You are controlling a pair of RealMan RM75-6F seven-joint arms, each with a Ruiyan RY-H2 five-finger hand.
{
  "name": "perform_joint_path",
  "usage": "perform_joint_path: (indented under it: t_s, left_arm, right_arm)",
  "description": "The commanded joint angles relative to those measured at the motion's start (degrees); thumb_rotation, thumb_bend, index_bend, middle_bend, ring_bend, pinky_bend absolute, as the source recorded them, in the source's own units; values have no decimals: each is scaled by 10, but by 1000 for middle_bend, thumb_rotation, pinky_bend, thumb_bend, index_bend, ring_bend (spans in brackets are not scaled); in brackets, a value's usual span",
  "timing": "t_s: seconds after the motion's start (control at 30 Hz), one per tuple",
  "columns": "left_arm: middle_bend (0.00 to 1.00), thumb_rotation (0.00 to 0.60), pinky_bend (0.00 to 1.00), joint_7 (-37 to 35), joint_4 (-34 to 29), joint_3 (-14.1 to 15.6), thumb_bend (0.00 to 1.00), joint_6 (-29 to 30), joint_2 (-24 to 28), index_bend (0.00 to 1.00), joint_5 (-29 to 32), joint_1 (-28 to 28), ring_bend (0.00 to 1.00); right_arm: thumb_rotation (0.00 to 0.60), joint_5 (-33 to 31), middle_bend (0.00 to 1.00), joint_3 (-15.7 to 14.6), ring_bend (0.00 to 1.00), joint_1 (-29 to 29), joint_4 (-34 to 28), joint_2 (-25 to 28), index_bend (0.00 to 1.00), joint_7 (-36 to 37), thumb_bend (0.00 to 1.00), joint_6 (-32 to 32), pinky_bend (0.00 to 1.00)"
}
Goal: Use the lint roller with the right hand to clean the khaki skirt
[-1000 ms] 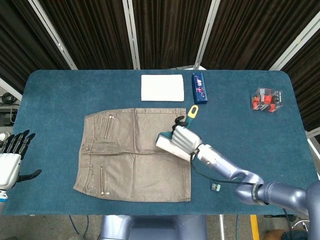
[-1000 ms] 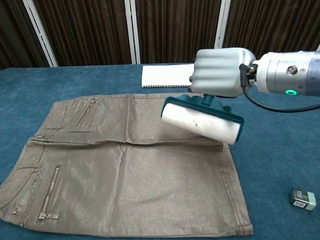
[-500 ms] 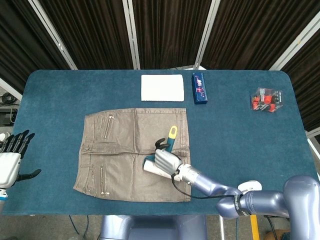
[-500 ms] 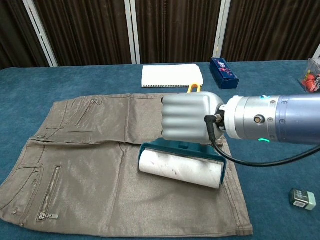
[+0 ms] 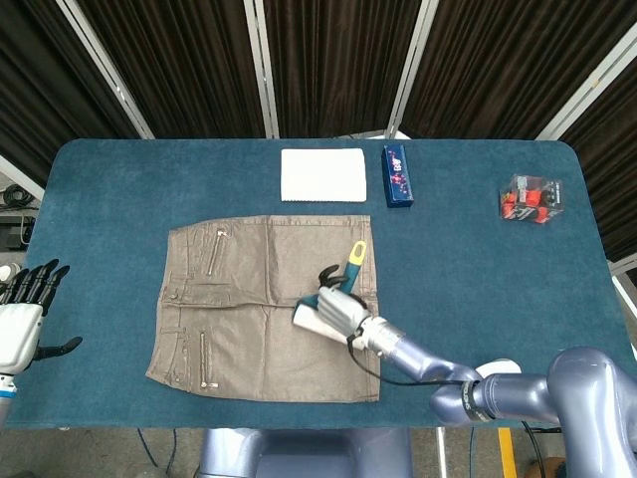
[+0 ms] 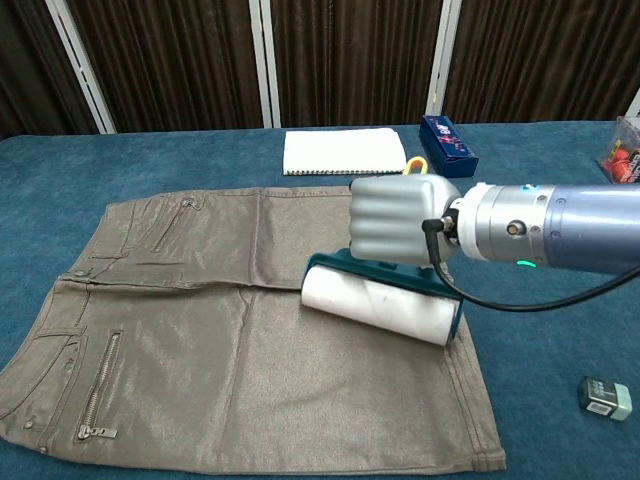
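- Dark curtains hang behind a blue table (image 5: 100, 179), and a khaki skirt (image 5: 239, 319) lies flat on it, a bit toward 7 o'clock from the middle.
- The right hand (image 6: 400, 220) is wrapped tight around the handle of the lint roller (image 6: 380, 308).
- The white roll sits on the skirt, on the side toward 3 o'clock, near the edge of the cloth. It looks like it is touching the cloth.
- The cleaning looks like it is under way, because the roller is down on the skirt. I cannot tell which parts are clean yet.
- The side toward 9 o'clock, with the zips and pockets, is well away from the roller and probably still needs rolling.
- The left hand (image 5: 22, 319) waits off the table edge at 9 o'clock, with its fingers spread and nothing in it.
- A white spiral notebook (image 5: 323, 174) and a blue box (image 5: 397, 174) lie at 12 o'clock, past the top of the skirt.
- A clear box with red things (image 5: 530, 197) sits at 2 o'clock, well apart.
- A small green thing (image 6: 606, 397) lies at 5 o'clock, near the skirt corner.
- Nothing sits on the skirt to block the roller. The zips could catch the sticky roll.
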State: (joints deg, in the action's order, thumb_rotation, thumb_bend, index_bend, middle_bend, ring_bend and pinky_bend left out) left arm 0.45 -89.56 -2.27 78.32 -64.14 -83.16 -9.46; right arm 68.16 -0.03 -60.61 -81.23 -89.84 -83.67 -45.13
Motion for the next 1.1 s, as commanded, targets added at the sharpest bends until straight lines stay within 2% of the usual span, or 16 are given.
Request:
perform_joint_path:
  t_s: [0.03, 0.2, 0.43, 0.63, 0.8, 1.1]
  left_arm:
    - [0, 600, 0, 1, 1, 0, 0, -1, -1, 0, 1, -1, 0]
    - [0, 600, 0, 5, 2, -1, 0, -6, -4, 0, 5, -2, 0]
    - [0, 600, 0, 9, 0, -1, 0, -7, -5, 0, 7, -3, 0]
    - [0, 600, 0, 9, -1, 0, 0, -7, -5, 0, 5, -4, 0]
    - [0, 600, 0, 5, -2, 0, 0, -5, -3, 0, 3, -3, 0]
    - [0, 600, 0, 2, -2, 1, 0, -4, -1, 0, 2, -3, 0]
  right_arm:
    - [600, -6, 619, 7, 531, 0, 49, -2, 578, 28, 625, -9, 379]
    - [600, -7, 619, 13, 532, 0, 109, -3, 578, 72, 625, -9, 380]
    - [600, -4, 619, 13, 531, 4, 140, -11, 578, 103, 626, -12, 380]
    - [600, 21, 619, -3, 532, 7, 110, -9, 578, 109, 626, -19, 383]
    - [600, 47, 620, -24, 534, 9, 60, -2, 579, 84, 626, -27, 385]
    - [600, 78, 620, -44, 536, 13, -20, 10, 580, 46, 626, -39, 388]
